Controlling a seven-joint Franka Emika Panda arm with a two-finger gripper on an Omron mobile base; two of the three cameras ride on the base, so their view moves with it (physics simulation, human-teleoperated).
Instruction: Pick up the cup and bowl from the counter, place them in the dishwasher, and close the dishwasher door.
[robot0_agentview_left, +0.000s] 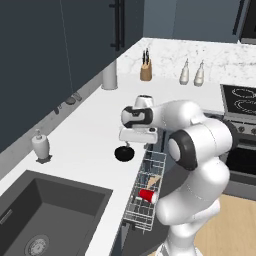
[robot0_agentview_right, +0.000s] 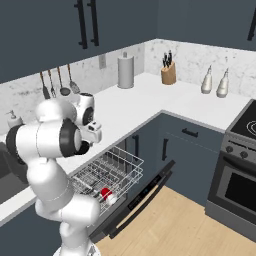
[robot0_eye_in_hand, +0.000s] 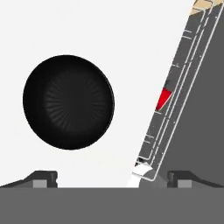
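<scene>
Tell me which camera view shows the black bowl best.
The hand view: the black bowl sits whole and unobstructed on the white counter. The left base view shows it small, beneath the gripper; the right base view hides it.

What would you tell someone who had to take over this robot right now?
Gripper: open, holding nothing, above the bowl.
Bowl: on the white counter, near its edge beside the dishwasher; not yet picked up.
Cup: already lying in the pulled-out rack of the dishwasher.
Dishwasher door: hanging open.
Done: cup loaded.
Left: grasp the bowl, put it in the rack, close the door.
</scene>
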